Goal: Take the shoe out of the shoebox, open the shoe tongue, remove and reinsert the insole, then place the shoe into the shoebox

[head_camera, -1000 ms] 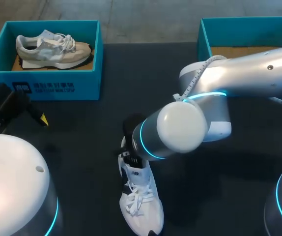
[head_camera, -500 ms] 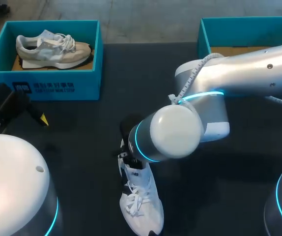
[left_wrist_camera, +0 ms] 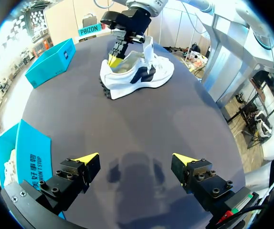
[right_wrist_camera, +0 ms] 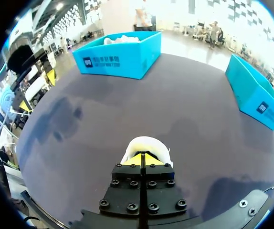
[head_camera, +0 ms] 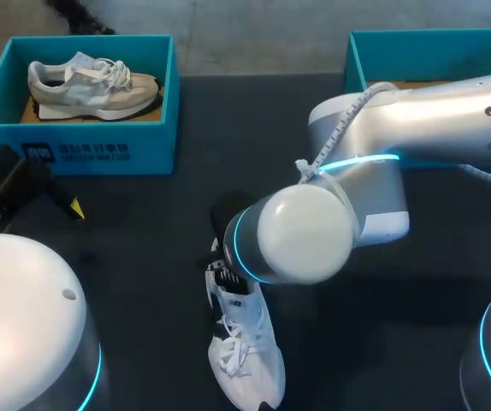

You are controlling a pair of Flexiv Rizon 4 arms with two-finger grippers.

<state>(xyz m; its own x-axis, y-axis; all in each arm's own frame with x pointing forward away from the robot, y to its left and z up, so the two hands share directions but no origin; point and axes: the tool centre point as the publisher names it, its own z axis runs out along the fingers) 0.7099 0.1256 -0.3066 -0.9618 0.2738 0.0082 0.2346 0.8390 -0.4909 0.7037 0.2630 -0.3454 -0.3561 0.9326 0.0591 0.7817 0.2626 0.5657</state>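
While right shoebox (head_camera: 355, 70) hugs table (head_camera: 143, 282) edge, shoe (head_camera: 250, 360) apart

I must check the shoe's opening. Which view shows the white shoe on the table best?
The left wrist view: the white shoe stands nearly whole, side on, its opening visible. In the head view the right arm covers its heel end. The right wrist view shows only a white rim just past the jaws.

The dark table (head_camera: 143, 257) holds a white shoe (head_camera: 247, 355), left shoebox (head_camera: 83, 150) and right shoebox (head_camera: 434, 56).
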